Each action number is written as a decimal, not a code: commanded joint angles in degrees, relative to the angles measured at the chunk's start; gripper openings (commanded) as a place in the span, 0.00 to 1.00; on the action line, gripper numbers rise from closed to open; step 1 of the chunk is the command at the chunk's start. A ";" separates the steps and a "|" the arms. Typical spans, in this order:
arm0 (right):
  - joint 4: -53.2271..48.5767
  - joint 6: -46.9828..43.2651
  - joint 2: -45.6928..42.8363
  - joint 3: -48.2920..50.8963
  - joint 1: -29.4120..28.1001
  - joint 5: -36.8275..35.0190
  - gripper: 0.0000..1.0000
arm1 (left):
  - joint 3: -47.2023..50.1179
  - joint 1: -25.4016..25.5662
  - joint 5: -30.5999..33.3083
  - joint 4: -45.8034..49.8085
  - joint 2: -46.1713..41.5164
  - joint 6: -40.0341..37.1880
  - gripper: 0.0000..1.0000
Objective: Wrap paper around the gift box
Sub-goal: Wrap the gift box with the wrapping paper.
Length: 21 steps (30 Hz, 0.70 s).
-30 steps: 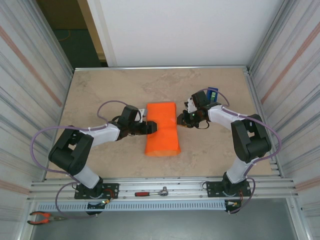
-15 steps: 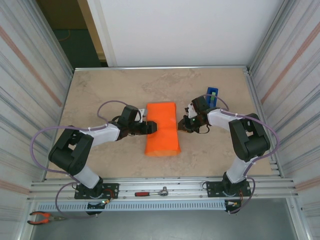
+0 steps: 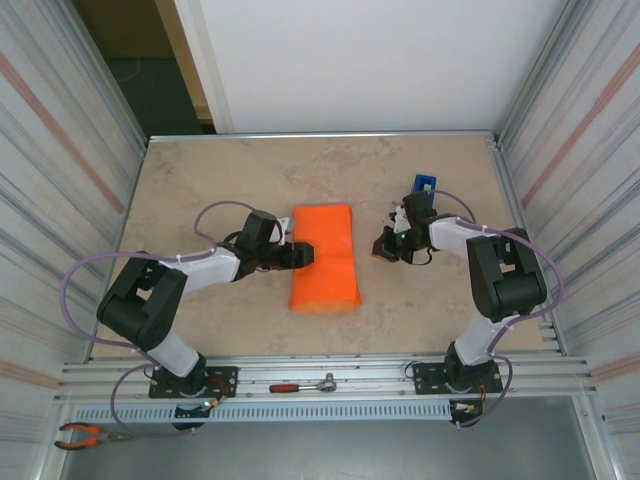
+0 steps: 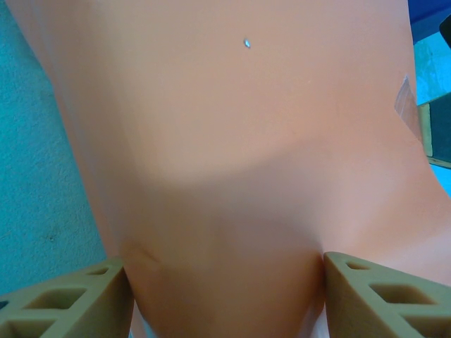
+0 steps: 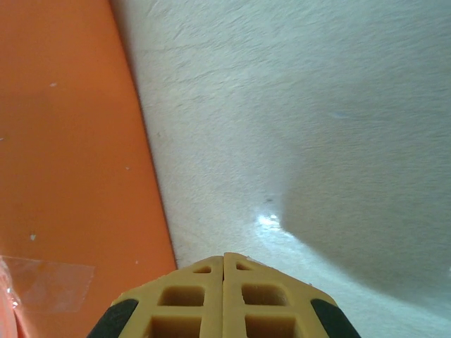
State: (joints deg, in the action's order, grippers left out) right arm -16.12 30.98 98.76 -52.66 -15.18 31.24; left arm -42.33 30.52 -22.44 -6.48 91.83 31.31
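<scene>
Okay, the large bright orange paper sheet [image 3: 323,258] lies folded into a bundle in the middle of the beige table [image 3: 220,190]. I reckon the pale pink gift box is hidden inside. My left gripper [image 3: 303,255] has its fingers spread wide astride the bundle's left edge, probably to pin the fold. My right gripper [image 3: 383,246], fingers pressed together on nothing, hovers just off the right edge, near the upright blue tape dispenser [image 3: 424,186]. A clear tape strip [image 5: 49,284] sits on the paper.

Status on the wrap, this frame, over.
Left tool at paper left edge, fingers spread, grip unclear. Right tool shut, empty, over table. Paper folded, taped. Blue tape dispenser stands clear.
</scene>
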 commanded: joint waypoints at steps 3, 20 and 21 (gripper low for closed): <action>1.16 1.41 1.98 -3.59 -3.93 0.07 0.04 | 3.93 1.07 5.64 10.24 4.66 -1.87 0.65; 2.19 1.37 4.31 -4.07 -4.85 -0.31 0.02 | 3.56 0.93 5.54 10.44 5.59 -2.14 0.65; 1.82 1.27 3.40 -3.73 -3.85 -0.39 0.02 | 3.76 0.90 5.41 10.27 5.57 -2.15 0.65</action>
State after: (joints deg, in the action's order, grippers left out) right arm -11.62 33.82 105.25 -56.05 -20.80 31.46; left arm -42.09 30.50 -22.44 -6.92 91.98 31.29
